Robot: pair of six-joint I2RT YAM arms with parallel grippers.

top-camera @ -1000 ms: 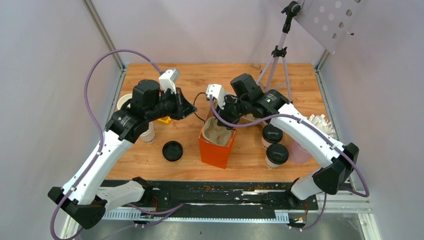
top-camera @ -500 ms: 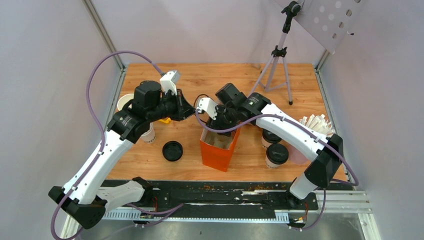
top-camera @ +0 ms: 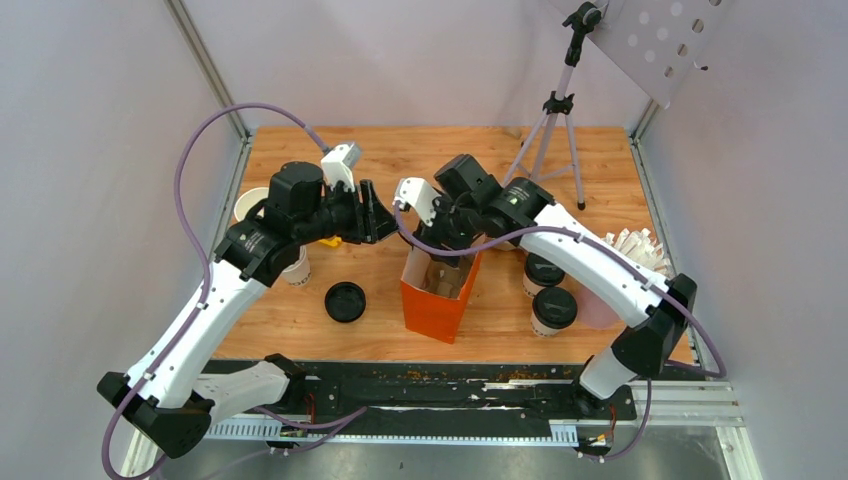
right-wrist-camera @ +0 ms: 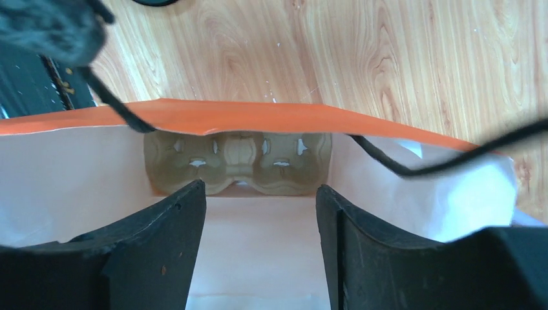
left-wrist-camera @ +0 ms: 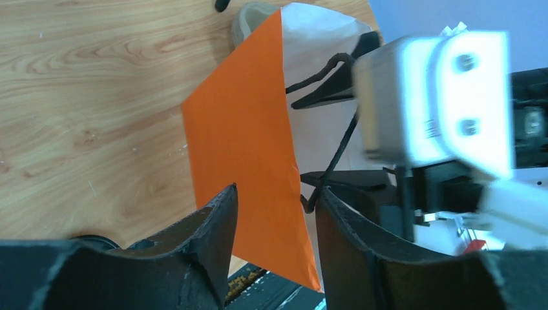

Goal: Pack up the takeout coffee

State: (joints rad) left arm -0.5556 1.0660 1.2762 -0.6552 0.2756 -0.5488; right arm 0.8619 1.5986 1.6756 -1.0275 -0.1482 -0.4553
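My left fingers [left-wrist-camera: 213, 239] and right fingers [right-wrist-camera: 168, 232] stand apart at the open bag's [top-camera: 437, 300] rim, so next I should grip a lidded cup [top-camera: 553, 310].

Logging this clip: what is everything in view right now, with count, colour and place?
Paper bag: one, orange, centre, open.
Cup carriers: two, brown cardboard, one inside the bag, one behind it to the right.
Lidded cups: two, white with black lids, right of the bag.
Loose lid: one, black, left of the bag.
Lidless cups: count unclear, white, far left.
Tripod: one, light grey, back right.
Packets: several, white, right edge.
Left gripper: black, open, beside the bag.
Right gripper: black, open, over the bag's mouth.
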